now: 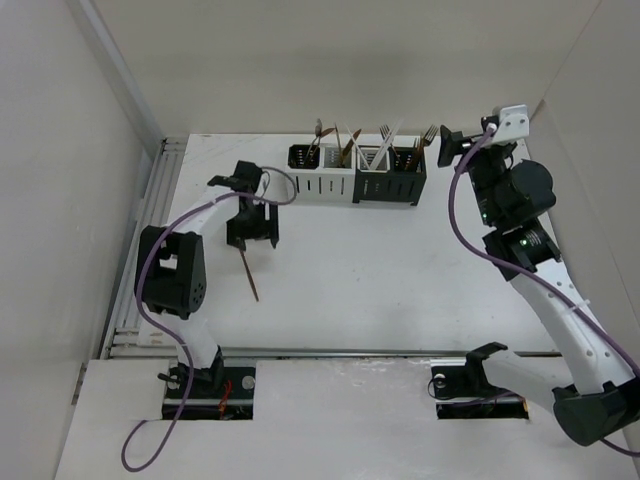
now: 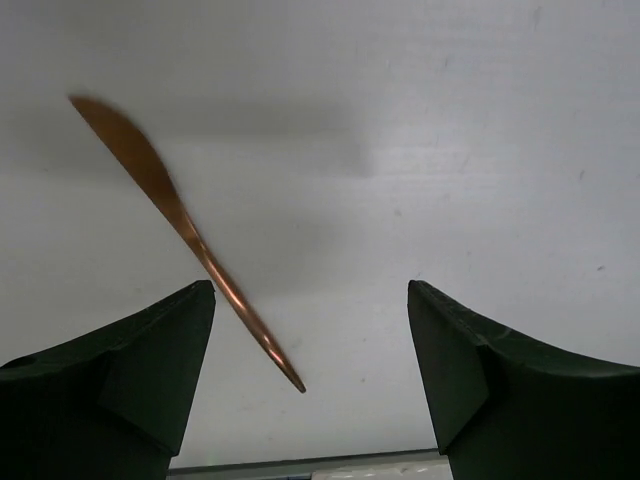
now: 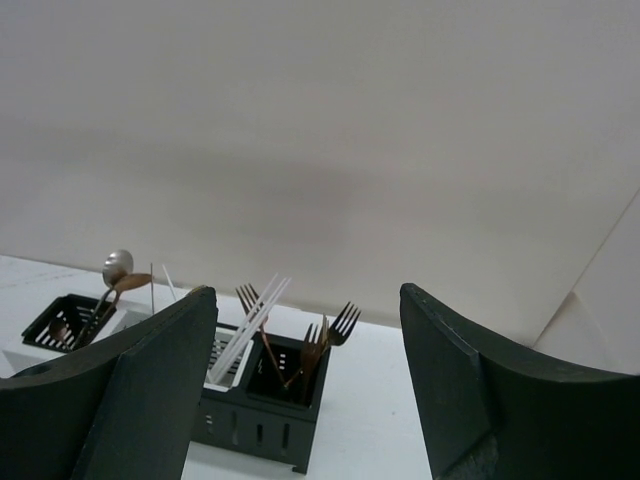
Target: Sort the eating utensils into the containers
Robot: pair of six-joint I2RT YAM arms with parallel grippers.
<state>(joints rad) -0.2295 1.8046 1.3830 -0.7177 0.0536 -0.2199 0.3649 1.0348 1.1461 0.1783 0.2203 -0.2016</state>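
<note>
Left pincer (image 2: 309, 290) is wide open and holding nothing, over the copper knife (image 2: 190, 232), which lies flat on the tabletop (image 2: 480, 150). Knife is skewed and off-centre toward one finger. Closing here likely shoves it sideways or pinches only the handle tip, so it could swing or drop. Right pincer (image 3: 305, 290) is open and empty, facing the boxes (image 3: 262, 405). Slots are crowded, so the knife could snag going in.

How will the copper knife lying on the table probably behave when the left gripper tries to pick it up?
The copper knife looks like thin metal, so probably stiff and light. It lies flat on the table, so the left gripper may struggle to get under it. Its polished handle could slip.
</note>
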